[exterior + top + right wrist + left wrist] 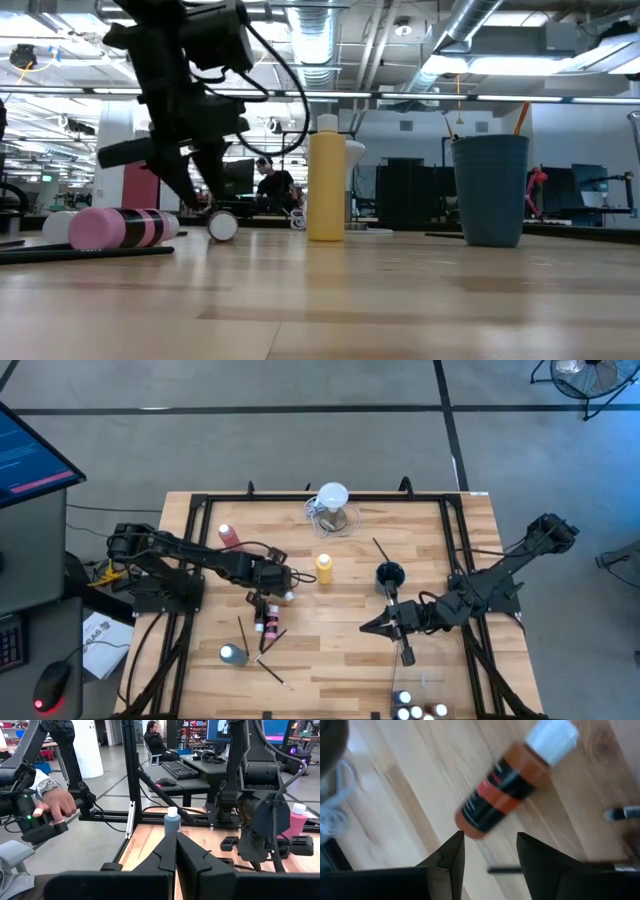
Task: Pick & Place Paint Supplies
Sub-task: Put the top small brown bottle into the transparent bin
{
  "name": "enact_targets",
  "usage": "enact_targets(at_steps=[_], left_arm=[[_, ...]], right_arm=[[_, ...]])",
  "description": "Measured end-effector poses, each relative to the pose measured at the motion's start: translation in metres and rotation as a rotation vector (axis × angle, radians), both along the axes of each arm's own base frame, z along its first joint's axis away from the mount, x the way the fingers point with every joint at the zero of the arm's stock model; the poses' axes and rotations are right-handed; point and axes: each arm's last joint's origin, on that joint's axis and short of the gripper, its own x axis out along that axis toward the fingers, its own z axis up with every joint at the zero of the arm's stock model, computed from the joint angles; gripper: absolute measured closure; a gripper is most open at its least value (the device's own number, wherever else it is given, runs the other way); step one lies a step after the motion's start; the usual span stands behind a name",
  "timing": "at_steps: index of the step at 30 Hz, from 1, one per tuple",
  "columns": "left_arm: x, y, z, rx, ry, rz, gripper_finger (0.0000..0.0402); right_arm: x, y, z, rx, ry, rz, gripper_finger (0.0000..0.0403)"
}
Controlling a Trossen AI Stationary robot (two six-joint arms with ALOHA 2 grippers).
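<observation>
Here the left tool hovers low over the worktop, its fingers spread and empty, with a small orange-brown white-capped paint bottle lying on its side just ahead of their tips in the left wrist view; nothing is between the fingers. I judge the step in hand to be the reach for that lying bottle, with the grasp not yet made: the next move calls for lining the two fingers up across the bottle's body rather than along it, lowering until they straddle it, and only then closing, since a round bottle on its side may roll off if nudged. The right tool waits near the worktop's right front, its fingers pressed together on nothing. Other supplies are scattered: a pink bottle lies on its side near the left arm, a yellow squeeze bottle stands upright near the middle, a pink-red squeeze bottle stands toward the back left, a blue bottle stands at the front left, and thin dark paintbrushes lie loose by it. As for containers, a dark cup stands right of centre with what look like two brush handles leaning out of it. More white-capped bottles cluster at the front right edge; whether a tray holds them I cannot tell.
</observation>
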Motion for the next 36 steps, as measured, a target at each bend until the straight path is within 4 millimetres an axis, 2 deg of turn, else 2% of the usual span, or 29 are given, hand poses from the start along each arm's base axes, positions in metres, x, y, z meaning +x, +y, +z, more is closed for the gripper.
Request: enact_targets(at_steps=[16,22,24,27,31,36], left_arm=[[0.006,0.012,-0.002,0.06,-0.024,0.031,0.0261],[0.007,0.012,-0.002,0.104,-0.008,-0.016,0.0261],[0.008,0.013,0.0,0.1,-0.057,0.045,0.0261],[0.01,0.013,0.01,0.079,-0.208,0.221,0.0261],[0.008,0.014,0.032,0.04,-0.355,0.355,0.0261],[-0.004,0.015,0.07,0.021,-0.527,0.38,0.0261]], right_arm=[[0.0,0.0,-0.001,-0.005,0.005,0.001,0.0403],[0.0,0.0,-0.001,-0.007,0.008,0.002,0.0403],[0.0,0.001,-0.001,-0.006,0.009,0.004,0.0403],[0.0,0.001,-0.001,-0.006,0.01,0.004,0.0403],[0.0,0.0,-0.002,-0.012,0.019,0.004,0.0403],[-0.001,0.0,-0.002,0.0,0.026,0.003,0.0403]])
